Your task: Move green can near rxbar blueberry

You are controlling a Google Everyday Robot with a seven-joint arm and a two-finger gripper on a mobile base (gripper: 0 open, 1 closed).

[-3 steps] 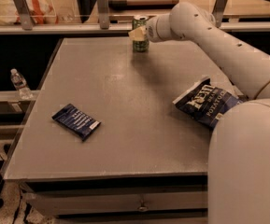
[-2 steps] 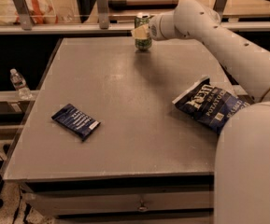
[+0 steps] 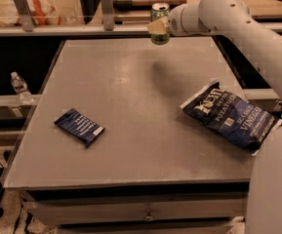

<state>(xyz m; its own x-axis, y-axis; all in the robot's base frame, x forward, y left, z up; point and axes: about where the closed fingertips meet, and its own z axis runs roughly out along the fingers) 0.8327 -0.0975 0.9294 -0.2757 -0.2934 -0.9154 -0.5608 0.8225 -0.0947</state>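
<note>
Grey surface (image 3: 130, 96): claw (image 3: 158, 26) clamped on green can (image 3: 160, 36), held clear for carrying, far behind rxbar blueberry (image 3: 79, 127), well apart.

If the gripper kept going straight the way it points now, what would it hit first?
The gripper, shut on the green can, points toward the picture's left over the far edge of the table. That way looks free; the upright post might be nearest, but depth is unclear.
</note>
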